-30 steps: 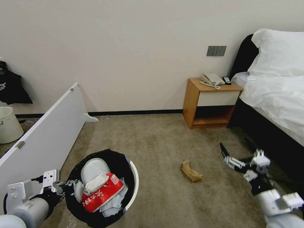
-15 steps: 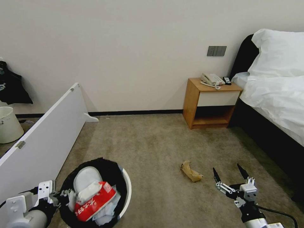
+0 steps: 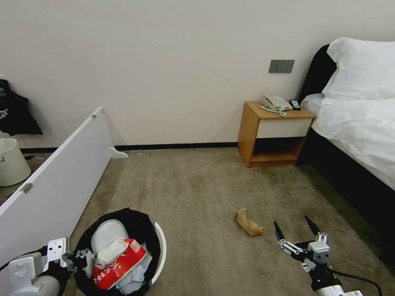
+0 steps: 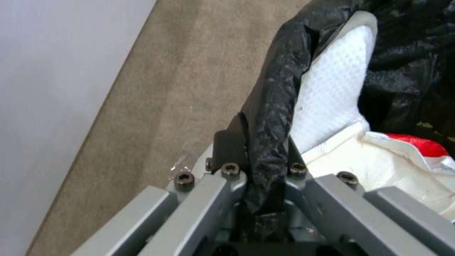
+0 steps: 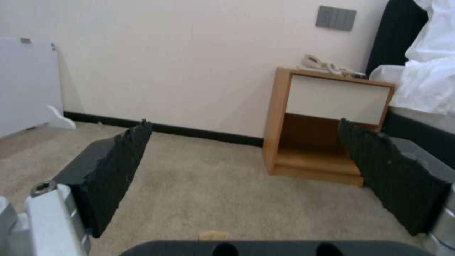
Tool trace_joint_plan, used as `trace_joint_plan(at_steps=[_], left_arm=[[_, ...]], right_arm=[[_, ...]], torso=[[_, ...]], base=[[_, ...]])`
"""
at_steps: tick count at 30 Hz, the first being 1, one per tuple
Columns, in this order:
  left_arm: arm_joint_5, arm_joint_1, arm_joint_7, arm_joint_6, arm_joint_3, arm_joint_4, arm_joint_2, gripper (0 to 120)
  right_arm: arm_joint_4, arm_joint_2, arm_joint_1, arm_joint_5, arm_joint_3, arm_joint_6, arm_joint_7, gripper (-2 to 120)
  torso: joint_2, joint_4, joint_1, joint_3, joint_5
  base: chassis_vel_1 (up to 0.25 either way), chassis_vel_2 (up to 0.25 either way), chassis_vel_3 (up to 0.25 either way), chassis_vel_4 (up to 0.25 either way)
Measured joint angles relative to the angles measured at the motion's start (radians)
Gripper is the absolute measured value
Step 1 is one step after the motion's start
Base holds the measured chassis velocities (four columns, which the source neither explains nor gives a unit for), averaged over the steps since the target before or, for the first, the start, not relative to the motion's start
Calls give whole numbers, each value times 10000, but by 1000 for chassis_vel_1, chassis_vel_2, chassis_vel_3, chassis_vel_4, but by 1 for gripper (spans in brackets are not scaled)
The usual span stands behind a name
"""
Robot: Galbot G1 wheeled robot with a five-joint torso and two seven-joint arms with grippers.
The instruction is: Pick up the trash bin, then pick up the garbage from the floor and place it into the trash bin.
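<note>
Rubbish already fills the round white plastic trash bin (image 3: 161, 250) lined with a black bag, which is carried at the lower left of the head view, beside a long white panel (image 3: 57, 181) leaning over the beige short-pile carpet floor (image 3: 197, 181). The bin is held by the left end effector (image 3: 80, 257), whose fingers are clamped on the bag-covered rim, as the left wrist view shows (image 4: 265, 156); that grip at the rim judged to leave the mouth open for further drops. Inside lie a white slipper (image 3: 108, 233), a crumpled white tissue (image 3: 112, 251) and a red snack packet (image 3: 119, 266) printed with white characters too small to be read. One piece is left on the carpet: a crumpled brown paper bag (image 3: 248, 223), near the right end effector (image 3: 294, 232), which hovers just beside it with its black fingers spread wide, apparently ready for a pick. Farther off, a wooden nightstand (image 3: 273, 135) carries a pale telephone (image 3: 275, 102).
</note>
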Motion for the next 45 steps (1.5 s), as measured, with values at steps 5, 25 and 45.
trace_joint_plan(at_steps=[5,25,45], left_arm=[[27,-34,-4,0,13,8,-12,1],[87,-28,11,0,15,28,-35,1],[46,-86,28,-14,45,47,19,1]], right_arm=[[-174,67,99,205,26,-1,-163,100],[-229,76,150,261,8,2,-304,100],[-197,28,172,302,48,-17,-380,100]], torso=[[0,0,0,0,0],[0,0,0,0,1],[0,0,0,0,1]], base=[[0,0,0,0],[-23,21,25,-23],[-28,42,34,-33]])
